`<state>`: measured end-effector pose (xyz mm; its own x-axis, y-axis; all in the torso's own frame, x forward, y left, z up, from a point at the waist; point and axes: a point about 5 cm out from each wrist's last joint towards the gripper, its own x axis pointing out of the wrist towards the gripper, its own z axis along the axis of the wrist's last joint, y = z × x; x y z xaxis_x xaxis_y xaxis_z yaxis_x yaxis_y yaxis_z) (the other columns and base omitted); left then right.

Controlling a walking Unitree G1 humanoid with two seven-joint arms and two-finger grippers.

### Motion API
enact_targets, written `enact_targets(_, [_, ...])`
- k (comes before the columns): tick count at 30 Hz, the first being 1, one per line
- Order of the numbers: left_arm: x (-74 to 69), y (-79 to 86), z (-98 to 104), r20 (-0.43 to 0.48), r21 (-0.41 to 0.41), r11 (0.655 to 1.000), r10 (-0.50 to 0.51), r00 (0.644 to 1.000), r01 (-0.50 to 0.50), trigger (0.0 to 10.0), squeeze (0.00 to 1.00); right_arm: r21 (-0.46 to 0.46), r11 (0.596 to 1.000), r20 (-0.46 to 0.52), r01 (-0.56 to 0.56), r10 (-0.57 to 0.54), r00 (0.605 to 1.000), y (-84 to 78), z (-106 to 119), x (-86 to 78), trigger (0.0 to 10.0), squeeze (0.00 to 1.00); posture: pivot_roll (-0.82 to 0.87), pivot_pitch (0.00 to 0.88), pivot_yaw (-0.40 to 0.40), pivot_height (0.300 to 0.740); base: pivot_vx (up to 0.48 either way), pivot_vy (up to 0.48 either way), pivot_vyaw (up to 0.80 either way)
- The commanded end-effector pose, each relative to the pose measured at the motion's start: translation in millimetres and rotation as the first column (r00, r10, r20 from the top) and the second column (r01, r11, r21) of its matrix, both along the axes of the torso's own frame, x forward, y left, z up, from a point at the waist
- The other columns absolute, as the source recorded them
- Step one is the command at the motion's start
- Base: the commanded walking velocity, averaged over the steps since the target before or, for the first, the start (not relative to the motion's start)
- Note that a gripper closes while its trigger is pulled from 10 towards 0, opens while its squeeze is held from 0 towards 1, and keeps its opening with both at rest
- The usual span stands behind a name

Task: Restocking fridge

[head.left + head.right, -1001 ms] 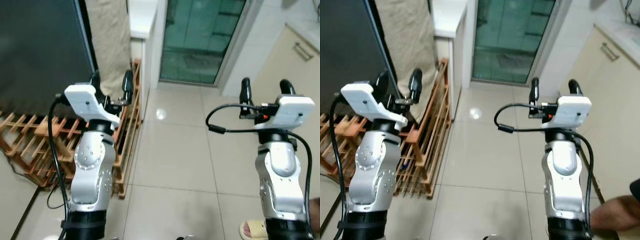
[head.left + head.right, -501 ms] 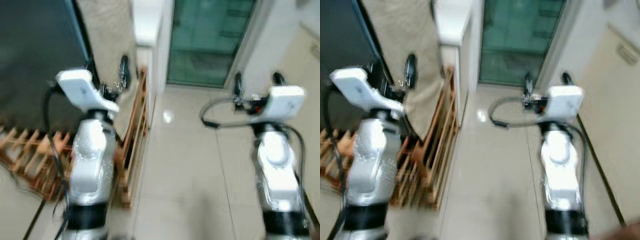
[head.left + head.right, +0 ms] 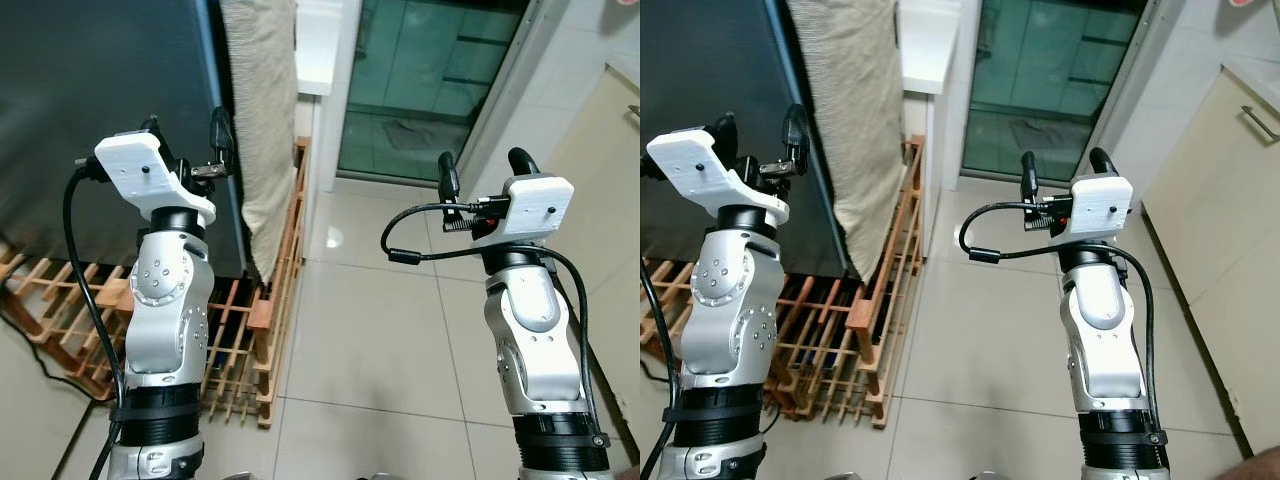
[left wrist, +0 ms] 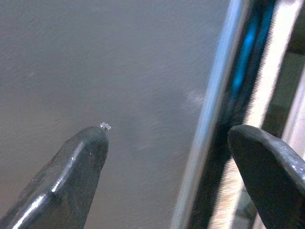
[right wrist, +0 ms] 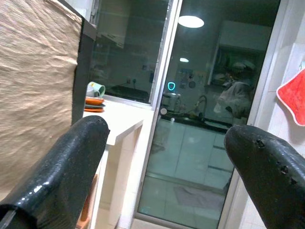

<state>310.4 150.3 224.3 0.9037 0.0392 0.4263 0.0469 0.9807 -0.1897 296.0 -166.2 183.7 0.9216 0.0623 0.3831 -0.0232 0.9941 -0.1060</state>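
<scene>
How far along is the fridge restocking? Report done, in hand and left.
Done: nothing restocked that these views show; the dark fridge is shut. In hand: neither gripper carries anything. The left gripper is raised, open, at the fridge's front right edge; the right gripper is raised, open, over the tiled floor. Left: open the door, fetch the goods, load them.

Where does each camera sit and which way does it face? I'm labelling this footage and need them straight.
Head stereo pair: looks forward and down at the tiled floor, dark fridge and wooden rack; both arms show.
Left wrist: looks along the open left hand at the fridge front.
Right wrist: looks along the open right hand at the glass door.
Shared: the beige cloth shows in the head and right wrist views.
</scene>
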Motion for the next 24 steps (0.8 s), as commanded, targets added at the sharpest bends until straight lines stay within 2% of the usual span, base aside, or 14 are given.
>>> enact_targets(1, [4.2,-11.8,0,-0.021,0.003,0.998,-0.061,0.998,0.061,10.0,0.0,0.007,1.0,-0.034,0.023,-0.023,0.999,-5.9,-6,0.4,10.0,0.0,-0.09,0.0,-0.028,0.74,0.0,0.0,0.0])
enact_targets(3, [8.2,-26.3,-6,-0.077,0.024,0.989,-0.142,0.987,0.145,10.0,0.0,0.037,0.999,-0.077,0.033,-0.03,0.997,-7.4,-13,1.9,10.0,0.0,-0.09,0.0,-0.022,0.74,0.0,0.0,0.0])
enact_targets(6, [9.4,-31.4,-13,-0.115,0.007,0.984,-0.177,0.978,0.179,10.0,0.0,0.039,0.998,-0.106,0.043,-0.039,0.994,-8.6,-19,3.3,10.0,0.0,-0.1,0.0,-0.014,0.74,0.0,0.0,0.0])
enact_targets(7, [10.4,-37.3,-26,-0.177,0.01,0.975,-0.217,0.96,0.222,10.0,0.0,0.043,0.998,-0.132,0.053,-0.047,0.99,-10.2,-25,4.2,10.0,0.0,-0.09,0.0,-0.012,0.74,0.0,0.0,0.0])
enact_targets(9, [12.0,-42.1,-35,-0.221,0.039,0.97,-0.224,0.949,0.238,10.0,0.0,0.047,0.997,-0.153,0.059,-0.051,0.987,-11.2,-30,4.9,10.0,0.0,-0.09,0.0,-0.012,0.74,0.0,0.0,0.0])
enact_targets(13, [21.8,-36.2,-43,-0.27,0.062,0.982,-0.156,0.95,0.179,10.0,0.0,0.042,0.998,-0.165,0.056,-0.048,0.985,-9.6,-33,6.0,10.0,0.0,-0.09,0.0,-0.005,0.74,0.0,0.0,0.0])
enact_targets(16, [27.7,-32.0,-41,-0.273,0.057,0.988,-0.123,0.954,0.144,10.0,0.0,0.039,0.998,-0.169,0.057,-0.05,0.984,-10.1,-35,6.5,10.0,0.0,-0.1,0.0,-0.001,0.74,0.0,0.0,0.0])
enact_targets(24, [29.5,-20.2,-36,-0.249,0.027,0.996,-0.076,0.965,0.085,10.0,0.0,0.032,0.997,-0.178,0.067,-0.06,0.982,-10.7,-40,4.3,10.0,0.0,-0.11,0.0,0.013,0.74,0.0,0.0,0.0])
